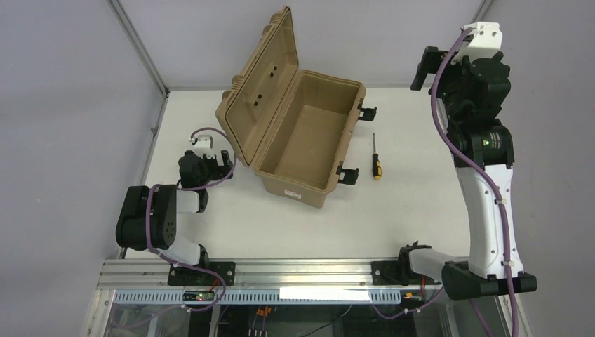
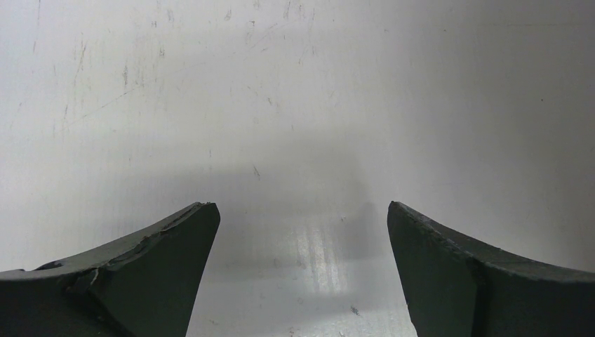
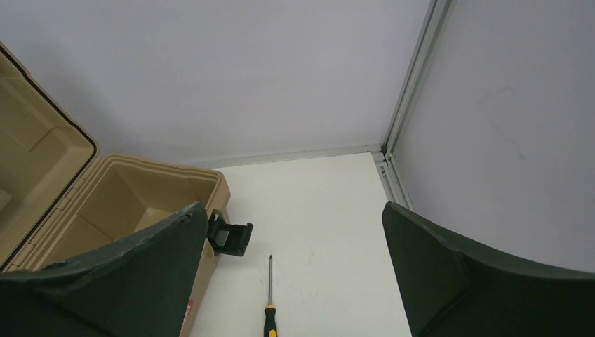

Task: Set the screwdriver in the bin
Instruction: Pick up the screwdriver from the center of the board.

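Your small screwdriver [image 1: 377, 164] with the yellow-and-black handle lies on the white table [image 1: 421, 210], just right of the open tan plastic bin [image 1: 298, 184] — well apart from your raised right gripper [image 3: 293, 210], spread wide, empty. Left gripper [image 2: 302, 207] — likewise wide, empty.

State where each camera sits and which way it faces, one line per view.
Top external: above and behind the arms, looking down on table, open bin and screwdriver; both arms show.
Left wrist: low, facing the table close up; left pincer open.
Right wrist: high, facing the far right corner; right pincer open.
Shared: top and right wrist both show bin and screwdriver.
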Robot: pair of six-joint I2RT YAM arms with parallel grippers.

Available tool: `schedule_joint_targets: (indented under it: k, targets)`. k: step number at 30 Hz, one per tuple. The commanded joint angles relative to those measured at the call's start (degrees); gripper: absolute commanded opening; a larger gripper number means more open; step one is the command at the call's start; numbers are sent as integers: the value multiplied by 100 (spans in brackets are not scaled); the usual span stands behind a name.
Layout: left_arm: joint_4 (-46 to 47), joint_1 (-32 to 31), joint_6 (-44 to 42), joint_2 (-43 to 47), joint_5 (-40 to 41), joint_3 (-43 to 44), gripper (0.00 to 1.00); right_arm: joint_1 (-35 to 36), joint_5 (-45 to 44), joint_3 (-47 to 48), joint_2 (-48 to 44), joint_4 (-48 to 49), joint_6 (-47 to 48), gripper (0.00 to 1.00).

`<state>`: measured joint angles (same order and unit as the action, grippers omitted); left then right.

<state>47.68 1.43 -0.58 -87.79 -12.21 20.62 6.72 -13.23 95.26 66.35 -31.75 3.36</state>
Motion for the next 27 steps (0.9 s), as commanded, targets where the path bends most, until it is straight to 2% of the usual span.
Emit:
schedule_joint_targets:
  k: [1,7,13,27]
  targets:
    - [98,-55,47,141,8,12,99,-23,-66,469,337,-523,-129,99]
    - [95,-48,40,144,8,16,99,-29,-148,809,926,-1035,-234,99]
    - [97,-51,44,140,8,12,99,-33,-66,737,1501,-1378,-327,99]
    - [94,-51,40,139,7,13,99,-57,801,-588,2398,-898,-988,99]
